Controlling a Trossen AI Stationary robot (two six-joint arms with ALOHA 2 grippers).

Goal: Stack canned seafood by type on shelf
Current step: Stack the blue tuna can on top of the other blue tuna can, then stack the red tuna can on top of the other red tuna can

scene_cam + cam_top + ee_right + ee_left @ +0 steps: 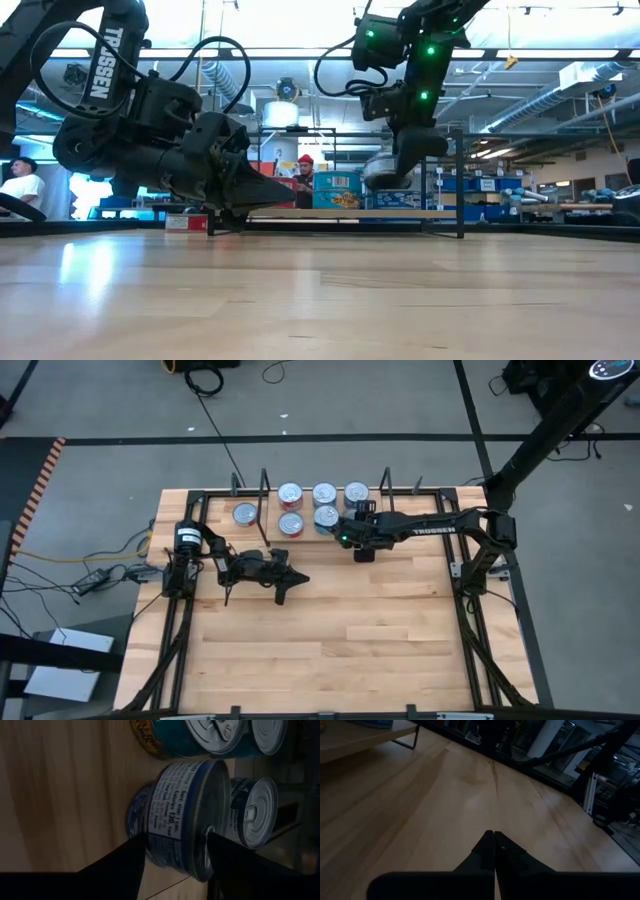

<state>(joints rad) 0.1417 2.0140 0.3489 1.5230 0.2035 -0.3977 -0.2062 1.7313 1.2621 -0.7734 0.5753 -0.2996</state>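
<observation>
My right gripper point(175, 852) is open at the shelf point(340, 213) on the table's far side. Its fingers stand on either side of a blue-labelled tin point(185, 815), one by the lid and one by the base. That tin sits on a second blue tin point(134, 812), which rests on the shelf board point(60, 795). More tins stand on the shelf: two red ones point(291, 492) point(291, 523) and three more with silver lids point(324, 493) point(357, 492). My left gripper point(295, 578) is shut and holds nothing, low over the table left of centre.
One tin point(245, 513) stands apart at the shelf's left end, beyond a black wire frame point(266, 495). Teal-labelled tins point(200, 735) crowd close to the left of the stacked pair. Bare tabletop point(340, 640) stretches toward the near edge. People show in the room behind point(305, 172).
</observation>
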